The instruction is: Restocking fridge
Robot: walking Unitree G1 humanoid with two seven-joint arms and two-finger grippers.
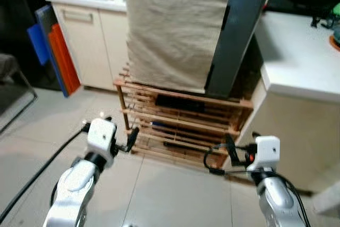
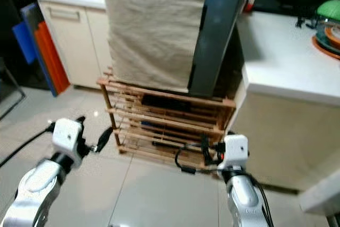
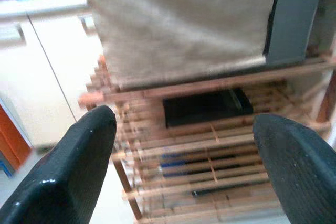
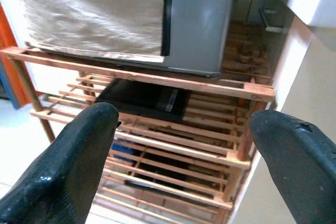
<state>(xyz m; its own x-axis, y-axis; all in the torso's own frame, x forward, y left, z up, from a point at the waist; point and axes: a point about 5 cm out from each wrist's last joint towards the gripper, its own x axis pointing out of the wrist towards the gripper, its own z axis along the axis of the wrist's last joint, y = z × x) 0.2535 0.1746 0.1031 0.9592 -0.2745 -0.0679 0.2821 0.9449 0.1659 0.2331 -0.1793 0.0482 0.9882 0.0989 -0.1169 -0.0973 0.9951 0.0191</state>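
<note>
The fridge (image 1: 239, 30) is a dark grey box standing on a low wooden slatted rack (image 1: 180, 126), with a beige cloth (image 1: 175, 30) draped over its front. My left gripper (image 1: 130, 139) is held out low before the rack's left end, open and holding nothing. In the left wrist view its two black fingers (image 3: 79, 166) stand wide apart. My right gripper (image 1: 231, 150) is near the rack's right end, also open with nothing in it, and its fingers (image 4: 73, 161) frame the rack. A flat black item (image 4: 142, 98) lies on the rack's upper shelf.
A cream cabinet (image 1: 90, 46) with clutter on top stands at the left. Blue and orange boards (image 1: 53, 51) lean beside it. A white counter (image 1: 303, 57) juts out on the right, close to my right arm, with a green item (image 2: 329, 11) on it. Pale tiled floor (image 1: 159, 184) lies below.
</note>
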